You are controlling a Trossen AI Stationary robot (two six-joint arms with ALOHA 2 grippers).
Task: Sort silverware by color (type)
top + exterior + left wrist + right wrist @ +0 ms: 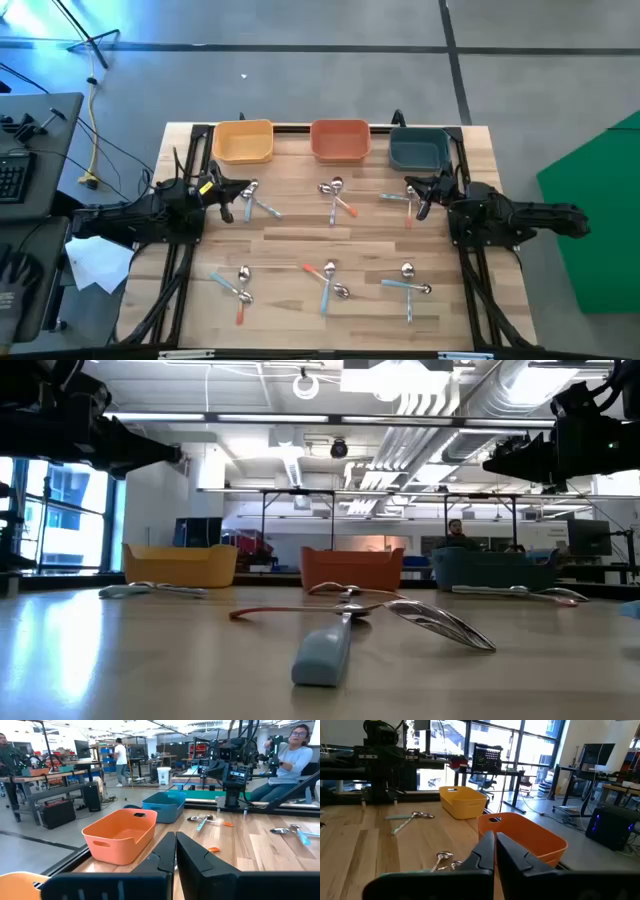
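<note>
Spoons with shiny metal bowls and thin orange-red, light blue or plain silver handles lie in six small crossed clusters on the pale wooden bench (300, 240), three in a far row near the bins and three in a near row; none is in a bin yet, so sorting has, by my reading, not begun.

The left gripper (228, 196) sits at the far-left cluster of spoons (255, 202), its fingers (162, 857) pressed together and holding nothing. That cluster lies just beside the fingertips, toward the bench's middle, with a blue handle running slantwise away from them toward the near edge.

The right gripper (420, 194) mirrors this at the far-right cluster of spoons (402, 200); its fingers (487, 851) are likewise closed and empty. Here a blue handle lies crosswise, pointing toward the bench's middle, while an orange-red one runs toward the near edge.

Each arm is thus nearest its own far cluster, and the central pairs (335, 197) are well apart from both. The rectangular yellow plastic bin (243, 141), orange plastic bin (340, 139) and dark teal plastic bin (420, 149) stand in a row along the far edge. Either gripper would probably need to spread its fingers and turn across a handle's long axis before gripping.
</note>
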